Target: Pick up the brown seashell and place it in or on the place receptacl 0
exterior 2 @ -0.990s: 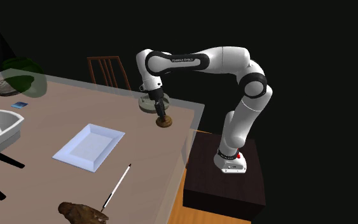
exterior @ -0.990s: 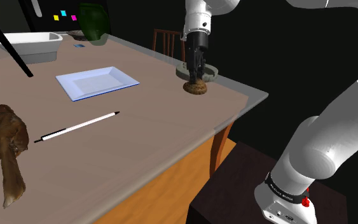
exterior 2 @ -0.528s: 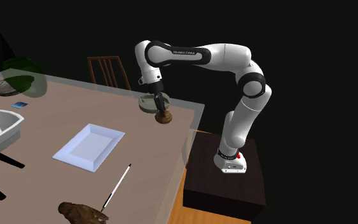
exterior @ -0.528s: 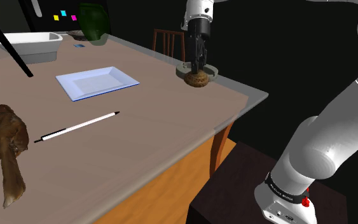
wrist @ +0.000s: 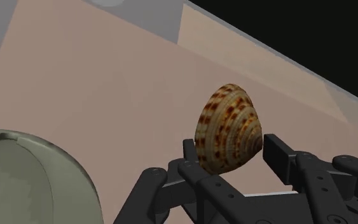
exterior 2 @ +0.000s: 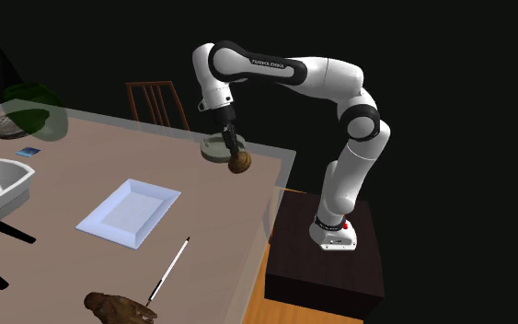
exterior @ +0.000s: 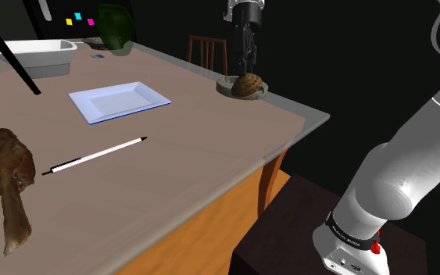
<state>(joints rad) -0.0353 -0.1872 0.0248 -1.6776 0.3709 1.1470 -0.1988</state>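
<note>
The shell (wrist: 229,124) is pinched between the fingers of the gripper (wrist: 233,154), off the table (wrist: 75,76). Placement on the dish (wrist: 25,181) is judged outstanding.

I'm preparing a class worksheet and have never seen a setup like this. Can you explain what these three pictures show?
It is a simulated white robot arm on a dark box beside a table. Two pictures look from cameras outside; the third looks from the arm's own hand. Its black two-fingered tool is shut on a brown patterned seashell, held near a round grey-green dish. On the table lie a white tray, a pen and a brown lumpy object.
</note>
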